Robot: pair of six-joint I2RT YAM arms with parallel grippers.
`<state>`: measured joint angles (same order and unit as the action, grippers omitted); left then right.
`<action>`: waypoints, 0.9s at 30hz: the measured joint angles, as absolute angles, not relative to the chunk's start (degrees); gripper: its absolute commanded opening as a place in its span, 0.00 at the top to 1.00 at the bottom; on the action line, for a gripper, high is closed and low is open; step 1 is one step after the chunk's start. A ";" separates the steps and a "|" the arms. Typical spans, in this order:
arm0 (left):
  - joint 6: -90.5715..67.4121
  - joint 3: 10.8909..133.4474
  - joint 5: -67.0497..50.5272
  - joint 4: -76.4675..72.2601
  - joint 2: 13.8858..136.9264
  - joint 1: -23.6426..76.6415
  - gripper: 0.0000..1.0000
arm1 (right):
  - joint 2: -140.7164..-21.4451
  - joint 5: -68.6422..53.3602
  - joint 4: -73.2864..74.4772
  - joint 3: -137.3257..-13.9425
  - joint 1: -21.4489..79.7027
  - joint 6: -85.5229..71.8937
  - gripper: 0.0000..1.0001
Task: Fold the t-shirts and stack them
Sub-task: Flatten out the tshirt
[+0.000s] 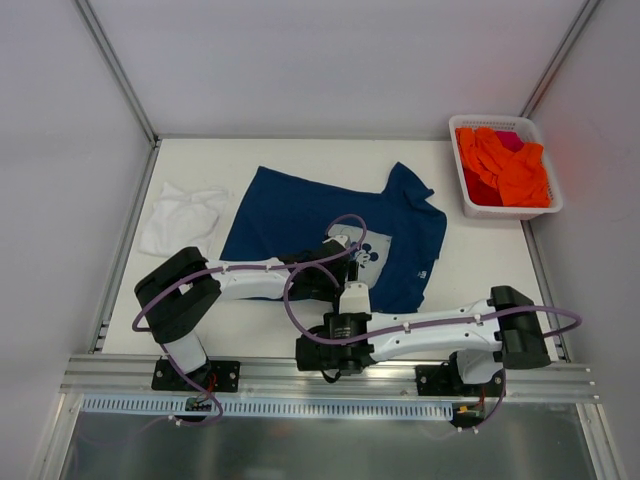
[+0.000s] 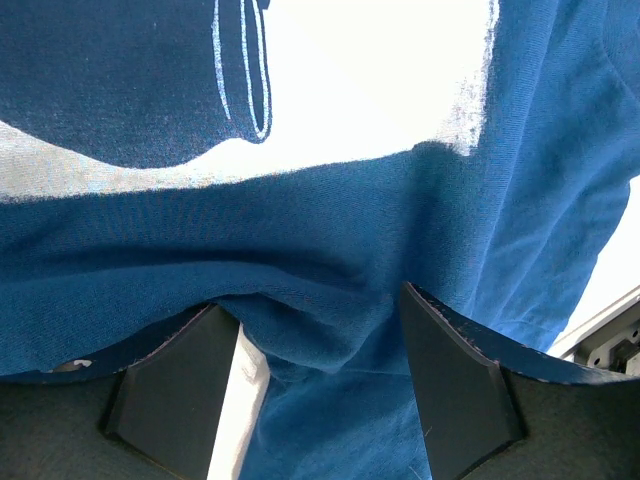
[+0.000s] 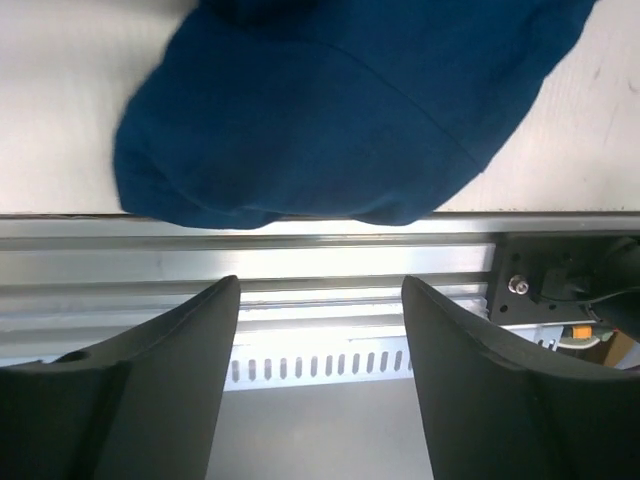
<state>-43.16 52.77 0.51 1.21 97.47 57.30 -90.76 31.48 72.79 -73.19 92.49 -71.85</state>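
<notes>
White tee (image 1: 182, 214) lies crumpled far L on table (image 1: 330, 155), just beside navy tee (image 1: 300, 212), which is spread mid-table w/ print near its front edge. My L gripper (image 2: 312, 300) is down on the navy cloth, fingers apart, a fold bunched btwn them. My R gripper (image 3: 320, 285) gapes, nothing in it, over the front rail (image 3: 300, 255), navy hem just beyond. Basket (image 1: 505, 165) w/ orange cloth far R.

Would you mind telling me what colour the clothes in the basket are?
The clothes are mostly bright orange, with some pink; best seen from the top external view.
</notes>
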 measured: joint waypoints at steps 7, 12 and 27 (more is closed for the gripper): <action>-42.78 52.95 0.49 1.45 97.51 57.30 0.35 | -91.64 30.65 73.78 -70.32 95.11 -76.36 0.26; -42.70 53.98 0.49 2.00 98.32 57.30 0.36 | -91.50 30.46 73.69 -63.05 94.80 -79.57 0.39; -42.61 54.63 0.49 2.20 98.89 57.28 0.36 | -89.41 31.51 66.04 -49.08 91.33 -85.06 0.65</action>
<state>-42.61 54.63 0.49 2.20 98.89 57.28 -89.41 31.51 66.04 -49.08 91.33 -85.06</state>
